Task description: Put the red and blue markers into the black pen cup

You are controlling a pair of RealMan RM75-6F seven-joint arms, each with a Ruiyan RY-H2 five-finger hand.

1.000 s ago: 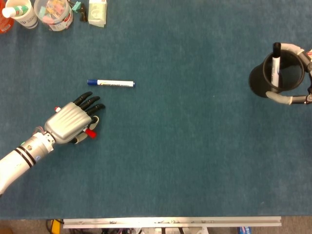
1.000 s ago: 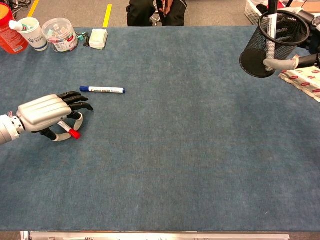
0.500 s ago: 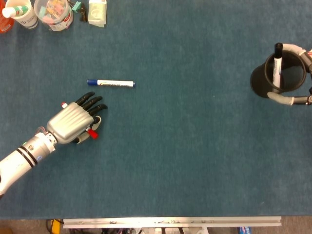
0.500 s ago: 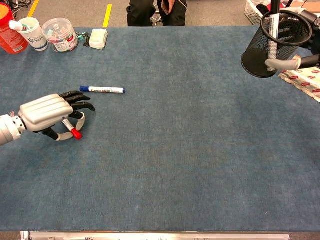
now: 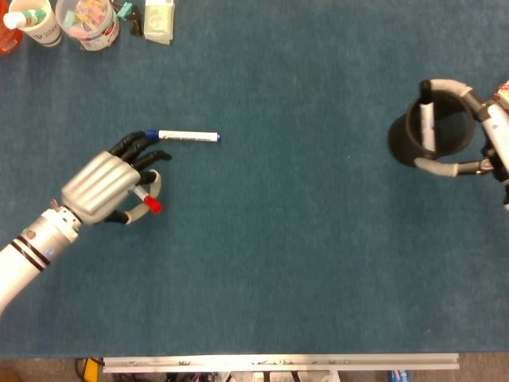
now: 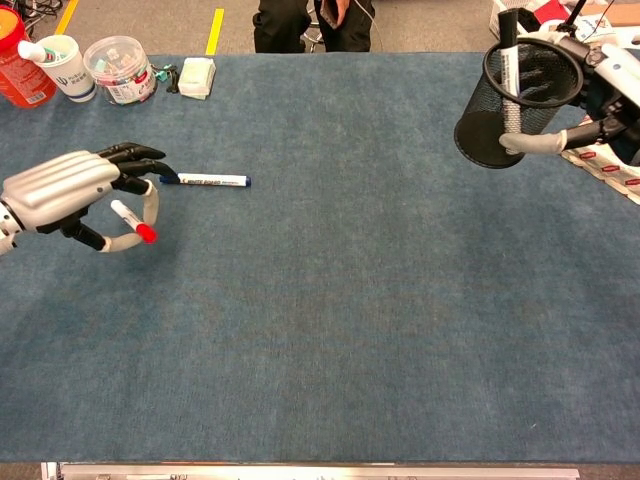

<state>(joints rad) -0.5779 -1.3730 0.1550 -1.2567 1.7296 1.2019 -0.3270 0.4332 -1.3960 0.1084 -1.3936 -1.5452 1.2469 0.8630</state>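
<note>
- Far to the left, the left hand (image 6: 62, 195) hangs above the table (image 6: 350, 330), its fingers curled in around the red marker (image 6: 133, 221); the red-capped end pokes out below the palm, pointing right and toward the near edge.
- Just beside the dark fingertips (image 5: 137, 146) lies the blue marker (image 5: 184, 136), flat on the cloth. Its long axis runs left to right, with the blue cap at the left end, closest to that hand. From the head view the fingertips seem to overlap the cap; whether they touch it cannot be told.
- Well apart, across the whole width of cloth, the right hand (image 5: 477, 151) holds the black pen cup (image 5: 433, 131), fingers wrapped about its wall. The cup is tilted, mouth up and toward the right, and a black-capped pen (image 6: 504, 45) already stands inside.
- My judgement: the left hand is by far the nearer to both markers, so the coming move turns on carrying the red one rightward to the cup's offered mouth.
</note>
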